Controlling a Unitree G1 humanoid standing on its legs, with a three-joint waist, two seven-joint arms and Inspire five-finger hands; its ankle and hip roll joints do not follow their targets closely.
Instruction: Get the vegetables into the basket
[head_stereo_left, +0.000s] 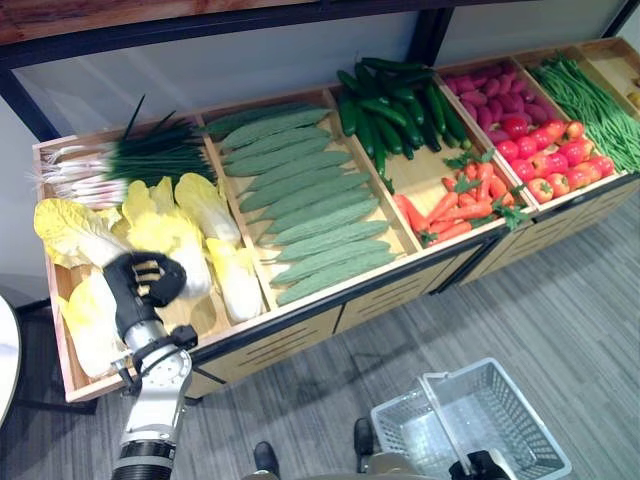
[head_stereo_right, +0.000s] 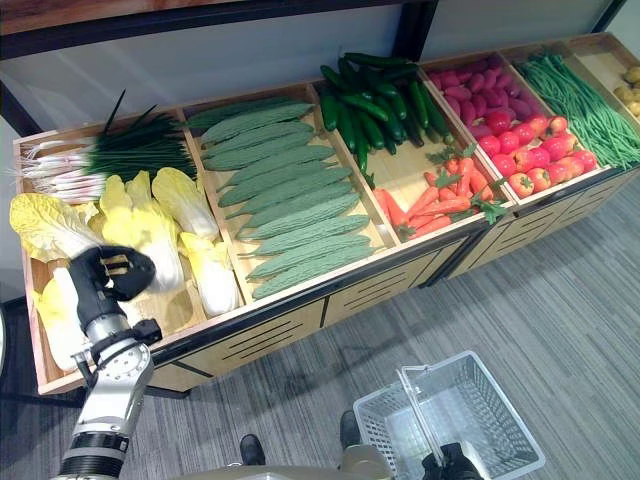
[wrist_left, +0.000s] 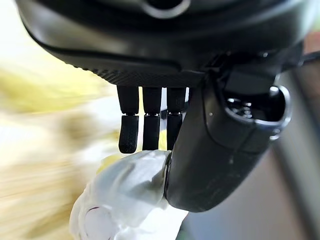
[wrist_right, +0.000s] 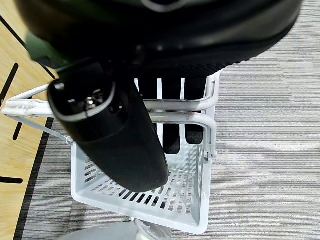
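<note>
My left hand (head_stereo_left: 145, 285) hovers over the leftmost bin of the wooden stand, right above the pale yellow napa cabbages (head_stereo_left: 180, 235). Its fingers (wrist_left: 150, 125) curl toward its black thumb (wrist_left: 125, 195), with a napa cabbage held between them. A white plastic basket (head_stereo_left: 500, 420) hangs low at the front right over the grey floor. My right hand (head_stereo_left: 490, 465) is shut on its handle (wrist_right: 185, 117), fingers curled round the bar. The basket's slotted bottom (wrist_right: 150, 200) holds nothing.
The stand's other bins hold spring onions (head_stereo_left: 120, 160), bumpy green gourds (head_stereo_left: 310, 200), dark cucumbers (head_stereo_left: 400, 100), carrots (head_stereo_left: 455, 205), tomatoes (head_stereo_left: 550, 155), purple-red roots (head_stereo_left: 490, 90) and green beans (head_stereo_left: 590, 95). A white round table edge (head_stereo_left: 5, 350) shows at far left.
</note>
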